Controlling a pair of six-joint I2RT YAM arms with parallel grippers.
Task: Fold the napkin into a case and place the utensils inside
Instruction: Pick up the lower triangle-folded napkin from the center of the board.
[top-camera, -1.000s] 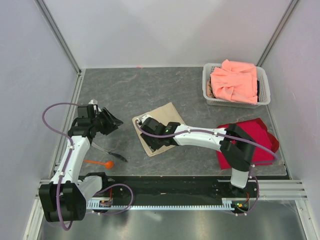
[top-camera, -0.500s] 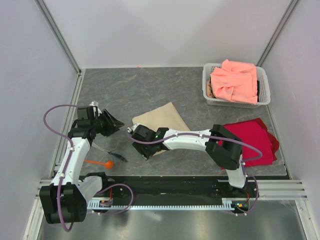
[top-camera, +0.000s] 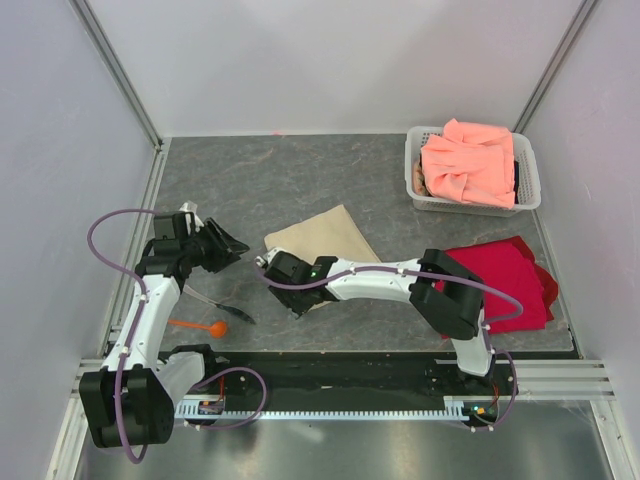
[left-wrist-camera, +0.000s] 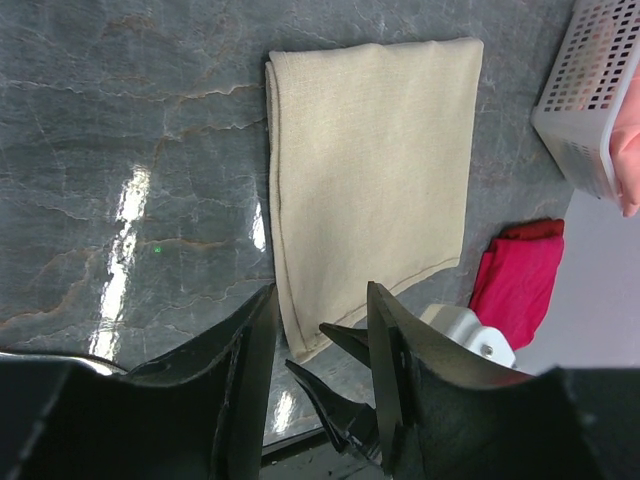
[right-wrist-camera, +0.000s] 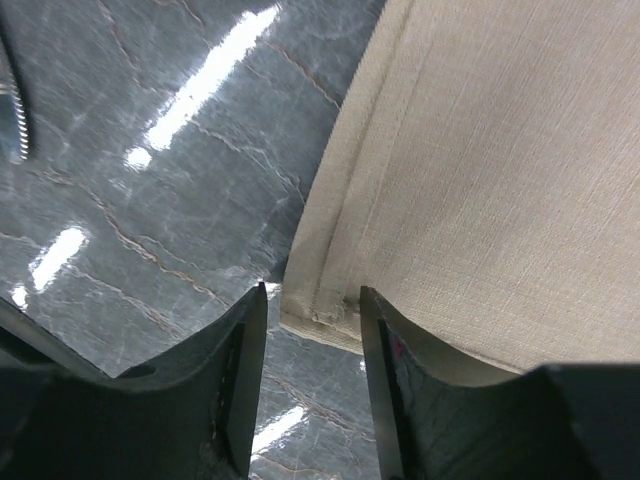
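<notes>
The beige-tan napkin (top-camera: 325, 238) lies folded flat mid-table; it also shows in the left wrist view (left-wrist-camera: 370, 180) and the right wrist view (right-wrist-camera: 490, 170). My right gripper (top-camera: 287, 292) is open and low at the napkin's near-left corner, and the layered corner (right-wrist-camera: 318, 305) sits between its jaws. My left gripper (top-camera: 226, 245) is open and empty, hovering left of the napkin, facing it. The orange spoon (top-camera: 201, 326) and the thin dark utensil (top-camera: 218, 306) lie on the table near the left arm.
A white basket (top-camera: 415, 185) at the back right holds a salmon-pink cloth (top-camera: 470, 162). A bright red cloth (top-camera: 505, 275) lies under the right arm's elbow. Grey walls close in the table on three sides.
My right gripper slid off the top of the napkin toward the near left and now sits at the napkin's corner. The left arm has hardly moved.
</notes>
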